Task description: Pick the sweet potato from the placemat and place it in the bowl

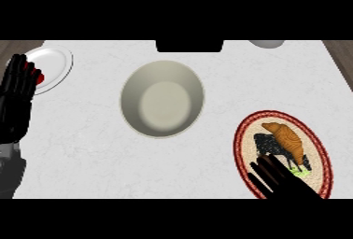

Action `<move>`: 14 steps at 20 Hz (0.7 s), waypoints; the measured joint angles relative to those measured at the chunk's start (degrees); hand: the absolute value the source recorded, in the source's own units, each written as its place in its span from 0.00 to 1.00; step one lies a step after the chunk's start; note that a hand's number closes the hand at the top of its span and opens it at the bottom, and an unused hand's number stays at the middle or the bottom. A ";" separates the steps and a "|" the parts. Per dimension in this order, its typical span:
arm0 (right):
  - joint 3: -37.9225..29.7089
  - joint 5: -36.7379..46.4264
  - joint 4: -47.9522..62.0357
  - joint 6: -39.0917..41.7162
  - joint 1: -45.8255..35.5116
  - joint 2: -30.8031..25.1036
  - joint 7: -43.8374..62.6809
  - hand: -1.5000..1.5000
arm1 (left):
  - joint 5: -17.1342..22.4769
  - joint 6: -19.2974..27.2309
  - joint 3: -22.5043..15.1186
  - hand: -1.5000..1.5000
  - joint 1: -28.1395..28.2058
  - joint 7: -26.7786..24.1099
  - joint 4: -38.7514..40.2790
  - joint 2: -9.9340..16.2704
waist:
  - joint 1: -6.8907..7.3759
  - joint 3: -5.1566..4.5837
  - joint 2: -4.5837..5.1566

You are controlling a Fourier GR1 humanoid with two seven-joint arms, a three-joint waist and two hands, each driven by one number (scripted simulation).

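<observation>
Right robot hand (281, 179) hovering spread, sweet potato (285, 138) lying just beyond fingertips on placemat (243, 140); seemingly untouched; potato risking rolling away.

Setting is a kitchen or dining counter. Evidence: a white marbled countertop (89, 154) with wood-toned surfaces showing at both upper corners. Tableware is laid out on it: a pale cream bowl (163, 98) at centre, a white plate (53, 65) at upper left, and an oval woven placemat (318, 154) with a red border at lower right, bearing a sweet potato (286, 138).
</observation>
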 measured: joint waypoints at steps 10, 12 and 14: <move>-1.23 4.44 7.36 -3.98 -0.22 3.19 -5.65 0.00 | -2.95 -0.55 1.17 0.50 -1.43 0.36 0.91 -2.45 | -0.20 -0.01 0.00; -1.81 5.55 8.79 -4.91 -0.05 3.96 -6.19 0.00 | -3.20 -0.78 1.63 0.50 -1.96 1.13 0.80 -2.65 | -0.20 -0.02 -0.01; -1.91 6.93 9.85 -5.12 0.10 5.00 -6.31 0.00 | -3.08 -1.82 2.30 0.50 -1.08 0.94 0.31 -2.72 | -0.15 -0.02 -0.02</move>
